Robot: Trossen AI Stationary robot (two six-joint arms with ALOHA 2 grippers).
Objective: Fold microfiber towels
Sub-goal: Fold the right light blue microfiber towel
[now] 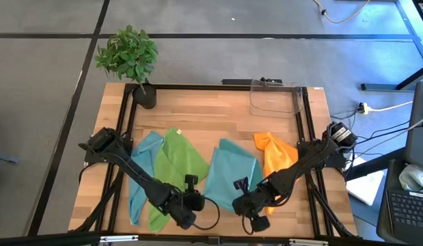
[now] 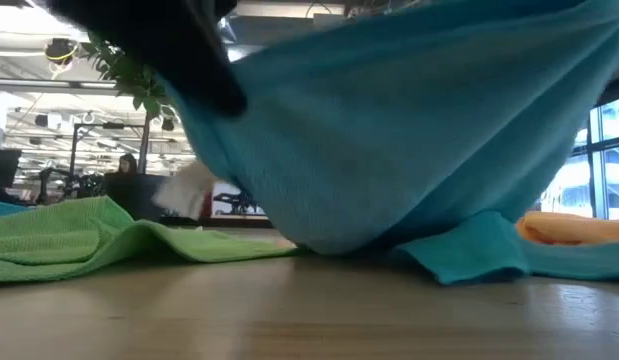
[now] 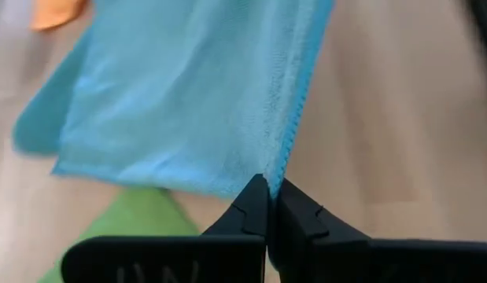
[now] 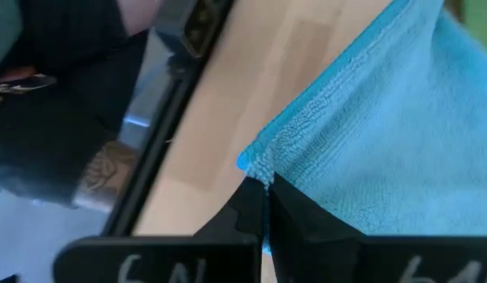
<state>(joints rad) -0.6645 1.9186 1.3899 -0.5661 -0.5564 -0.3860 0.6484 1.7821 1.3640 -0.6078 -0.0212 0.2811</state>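
A teal-blue towel (image 1: 232, 171) lies in the middle of the table, with its near edge raised by both grippers. My left gripper (image 1: 201, 202) is shut on the towel's near left corner. My right gripper (image 1: 247, 203) is shut on its near right corner. In the low view the towel (image 2: 409, 130) sags between the two holds, and its far part rests on the table (image 2: 459, 255). A lime green towel (image 1: 177, 167) and a light blue one (image 1: 144, 171) lie flat to the left. An orange towel (image 1: 276, 160) lies crumpled to the right. My left gripper pinches the towel's near left corner (image 3: 276, 174) between its two fingers, slanting down from the near side. The cloth runs away from the fingers along its hemmed edge, lifted off the table. My right gripper pinches the near right corner (image 4: 260, 167) between its two fingers, also slanting down. Only the corner's tip sits between the fingertips, and the cloth spreads away beyond them, lifted clear there.
A clear plastic bin (image 1: 274, 99) stands at the far right of the table and a potted plant (image 1: 132, 61) at the far left corner. Black frame rails (image 1: 129, 137) run along the table's sides. Bare wood (image 1: 204, 113) shows across the far middle.
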